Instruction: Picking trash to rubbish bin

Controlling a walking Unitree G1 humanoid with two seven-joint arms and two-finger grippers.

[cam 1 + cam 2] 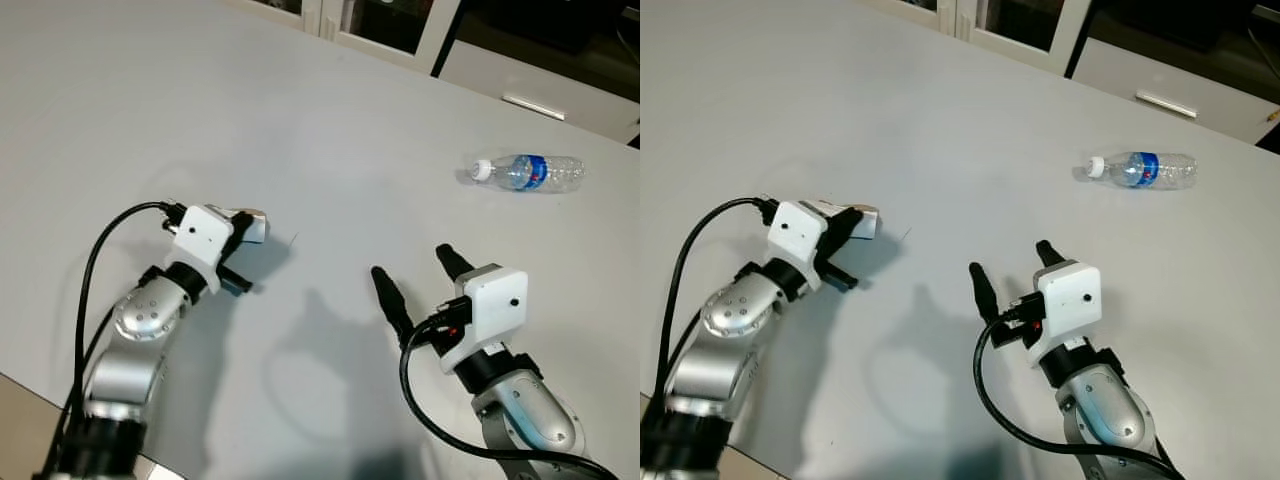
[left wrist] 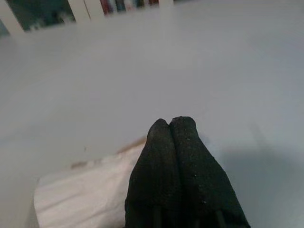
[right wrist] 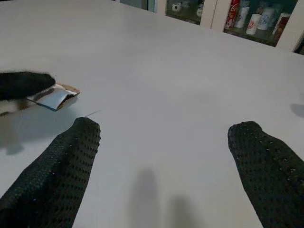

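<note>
The left gripper (image 1: 243, 232) is shut on nothing beside a light, flimsy wrapper (image 1: 254, 226), while the right gripper (image 1: 418, 280) gapes empty, a crushable bottle (image 1: 528, 172) at two o'clock.

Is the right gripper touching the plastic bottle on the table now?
Apart. In the left eye view, bare table lies between the open right gripper and the plastic bottle, which lies on its side farther away.

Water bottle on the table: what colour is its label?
Blue, on the clear water bottle with a white cap; the left eye view shows it best.
</note>
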